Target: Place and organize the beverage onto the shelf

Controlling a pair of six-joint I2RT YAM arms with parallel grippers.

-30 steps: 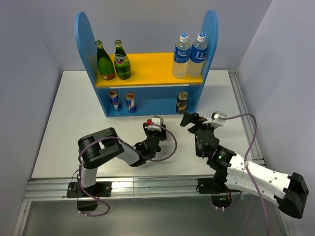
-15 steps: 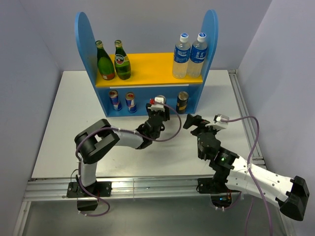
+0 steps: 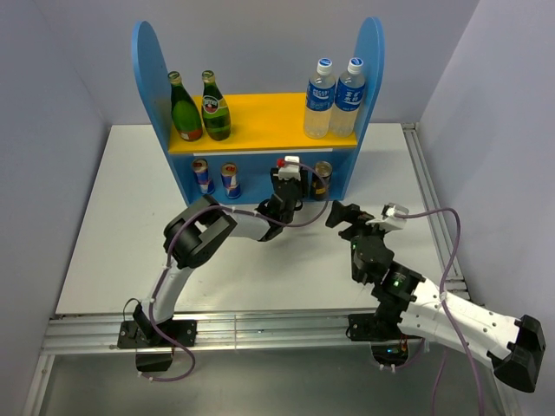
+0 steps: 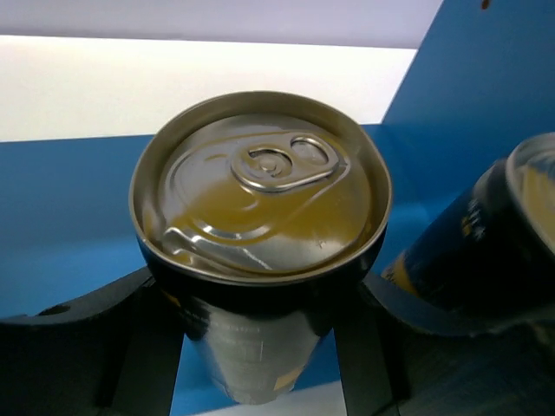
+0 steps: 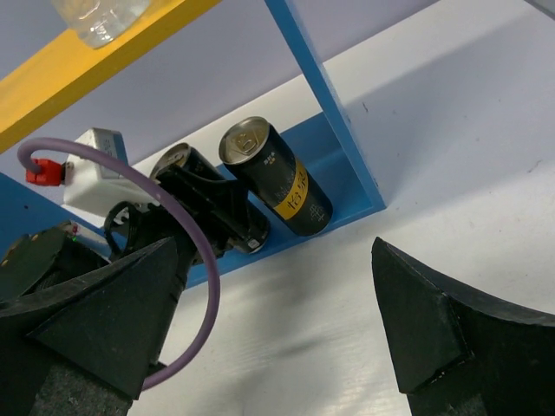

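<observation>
My left gripper [image 3: 292,180] reaches into the lower level of the blue shelf [image 3: 147,78], shut on a dark brown-gold can [image 4: 260,234] with a silver top; a finger presses each side of it. A second dark can [image 3: 323,179] stands just to its right, also seen as the dark can [image 4: 499,238] and the dark can [image 5: 277,178]. Two slim blue-and-silver cans [image 3: 201,176] [image 3: 230,179] stand at the lower left. Two green bottles [image 3: 185,108] [image 3: 214,107] are on the yellow board. My right gripper [image 3: 349,217] [image 5: 273,334] hovers open over the table before the shelf, holding nothing.
Two clear water bottles [image 3: 319,100] [image 3: 349,97] with blue labels stand on the right of the upper board. The shelf's right panel [image 3: 368,61] is close to the standing dark can. A purple cable [image 5: 195,251] loops from the left wrist. White table [image 3: 113,217] extends left.
My left arm has stretched forward from the middle of the table into the shelf's lower level, carrying the dark can next to the standing one. The right arm has barely shifted.
</observation>
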